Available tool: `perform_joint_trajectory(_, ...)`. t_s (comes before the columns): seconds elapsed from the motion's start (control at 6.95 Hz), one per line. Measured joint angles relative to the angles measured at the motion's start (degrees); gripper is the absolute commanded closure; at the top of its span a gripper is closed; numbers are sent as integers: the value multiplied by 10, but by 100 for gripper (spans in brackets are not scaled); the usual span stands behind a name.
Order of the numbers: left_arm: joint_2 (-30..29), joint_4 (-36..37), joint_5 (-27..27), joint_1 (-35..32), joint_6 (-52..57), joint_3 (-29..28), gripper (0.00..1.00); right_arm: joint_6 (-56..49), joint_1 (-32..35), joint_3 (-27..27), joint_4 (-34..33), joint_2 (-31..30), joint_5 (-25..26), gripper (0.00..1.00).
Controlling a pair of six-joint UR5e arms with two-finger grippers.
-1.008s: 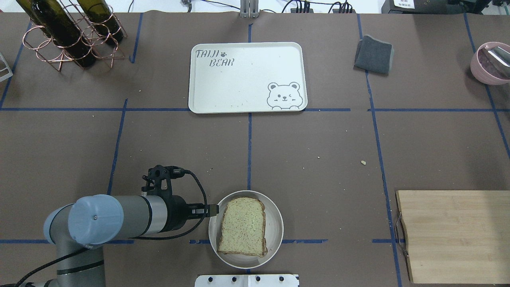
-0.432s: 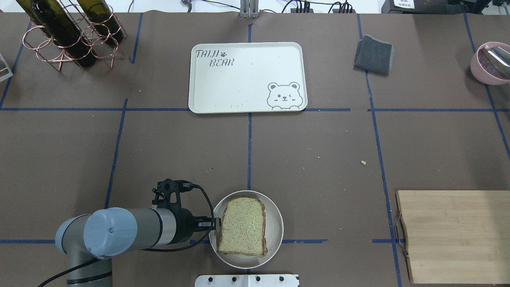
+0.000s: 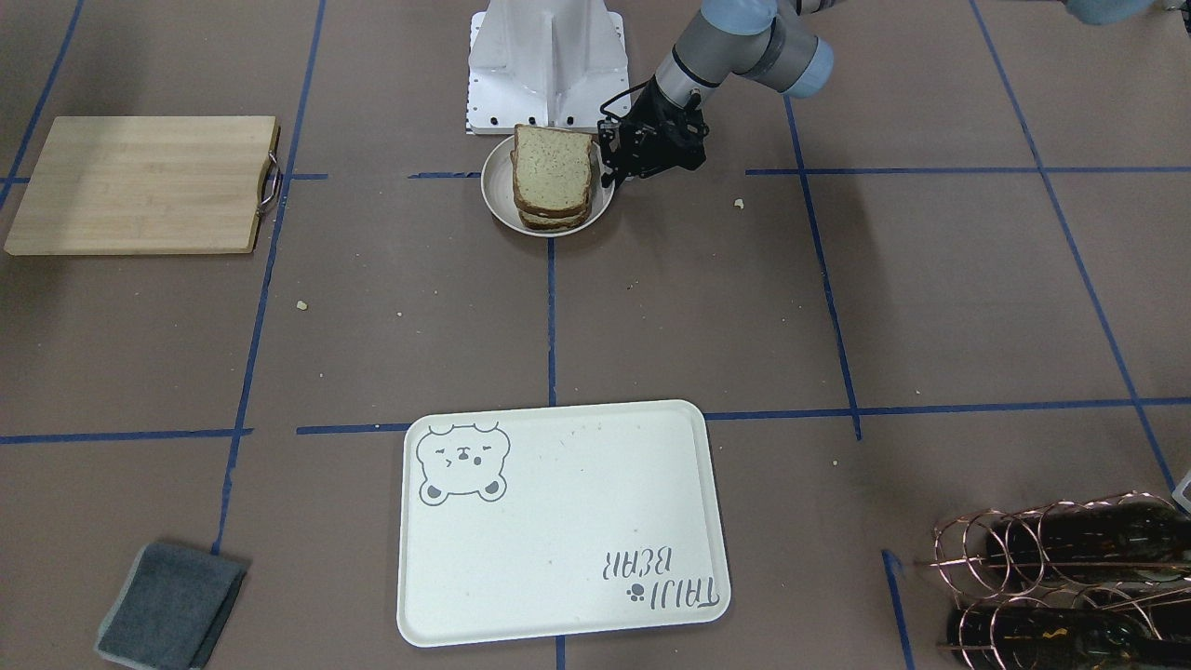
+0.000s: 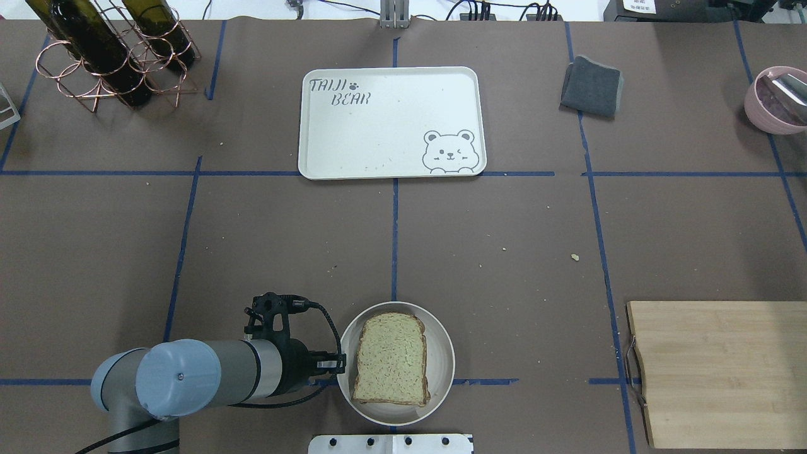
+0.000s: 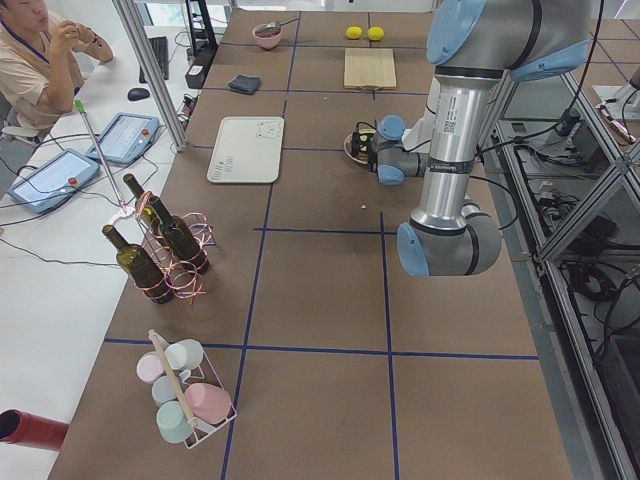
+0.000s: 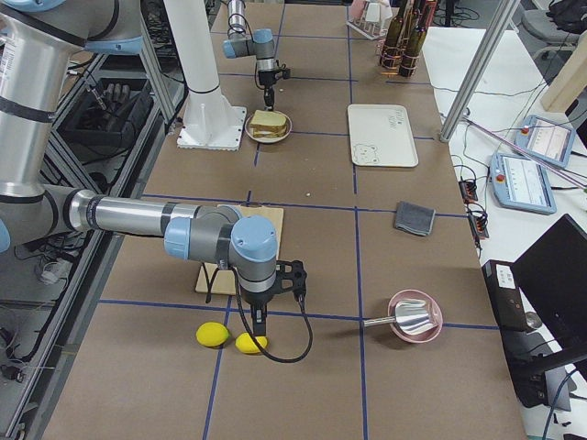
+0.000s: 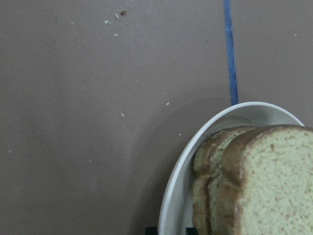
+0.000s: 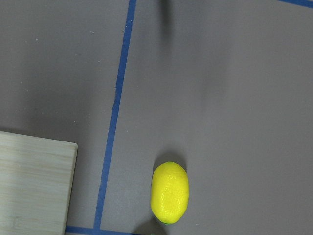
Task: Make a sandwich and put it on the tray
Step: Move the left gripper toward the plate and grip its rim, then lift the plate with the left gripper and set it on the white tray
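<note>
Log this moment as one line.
left gripper: at bowl rim | sandwich: stacked in bowl, off tray | right gripper: by lemon

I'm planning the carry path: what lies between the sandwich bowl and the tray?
Between bowl and tray, only blue tape and crumbs on the table, per the overhead view.

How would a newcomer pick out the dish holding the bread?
Start at the big cream tray with the bear drawing, then follow the blue tape line toward the robot's white base. There sits a round white bowl, the left hand at its rim. It alone holds stacked bread slices.
</note>
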State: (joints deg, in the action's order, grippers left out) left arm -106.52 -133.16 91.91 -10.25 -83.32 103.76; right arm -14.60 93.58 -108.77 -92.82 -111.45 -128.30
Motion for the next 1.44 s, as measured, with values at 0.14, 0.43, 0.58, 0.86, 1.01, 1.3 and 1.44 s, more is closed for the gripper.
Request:
perform_joint_trajectory(0.14,0,0,0,0,0,3,100,-1,1,3,1,0,1,0)
perform_joint_trajectory(0.43,-3,2,7,-12,5,14,100,-1,6,6,2,0,3,0)
perform_joint_trajectory(0.58,-17,16,32,-44,12,14,100,-2,11,8,2,0,4,0)
perform_joint_trajectory(0.86,-77,79,108,-144,64,-1,100,-2,22,11,2,0,5,0)
perform_joint_trajectory(1.01,-125,105,136,-199,100,-40,100,-2,28,11,2,0,4,0)
perform_joint_trajectory(1.3,-257,119,181,-289,161,-197,100,-13,37,13,2,-1,4,0)
perform_joint_trajectory(1.44,-320,114,195,-323,189,-288,100,-17,41,13,2,-2,4,0)
